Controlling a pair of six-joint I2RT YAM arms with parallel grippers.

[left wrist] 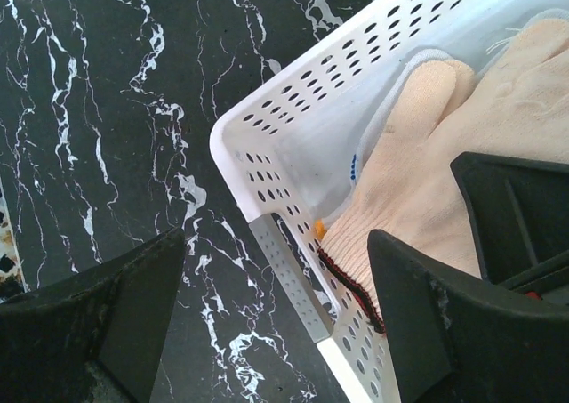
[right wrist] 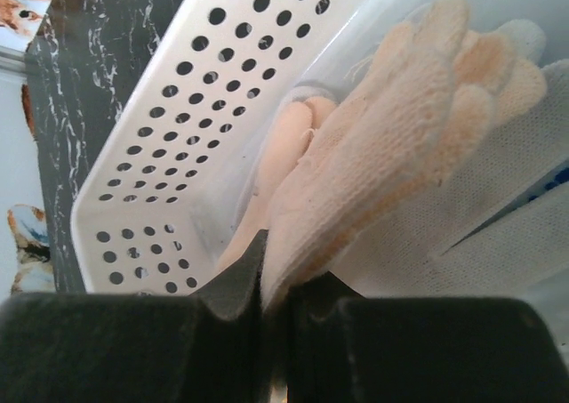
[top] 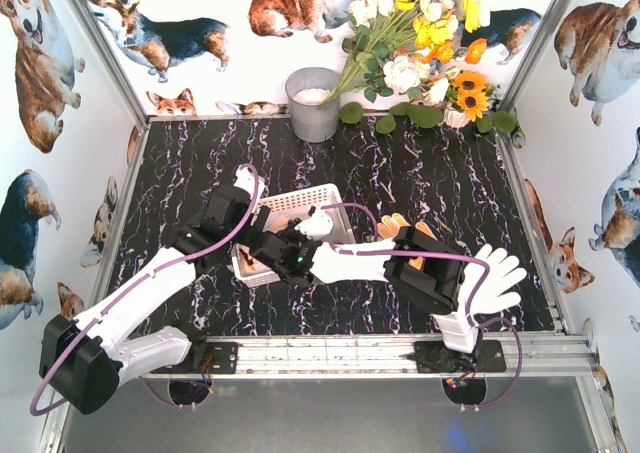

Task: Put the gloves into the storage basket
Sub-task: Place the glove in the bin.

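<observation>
The white perforated plastic basket point(top: 300, 203) stands near the middle of the black marble-pattern table point(top: 450, 173), and both arms meet over its end at 9 o'clock. The right gripper point(right wrist: 267, 274) has its two black fingers pressed together on the edge of a cream-white knit glove point(right wrist: 391, 127). This glove lies inside the basket, its fingertips pointing to 1 o'clock in the right wrist view. Under it is a paler white knit cloth point(right wrist: 498, 181) with a little blue at its border. The left gripper point(left wrist: 276, 252) is spread wide, with one finger above the table outside the basket corner and the other above the cuff of the glove, and it pinches nothing. On the table, at 3 o'clock from the basket, a yellow knit glove with orange cuff point(top: 398, 223) lies partly under the right arm. Further away, at 4 o'clock, a second cream-white glove point(top: 497, 278) lies flat with its fingers spread, near the table edge.
</observation>
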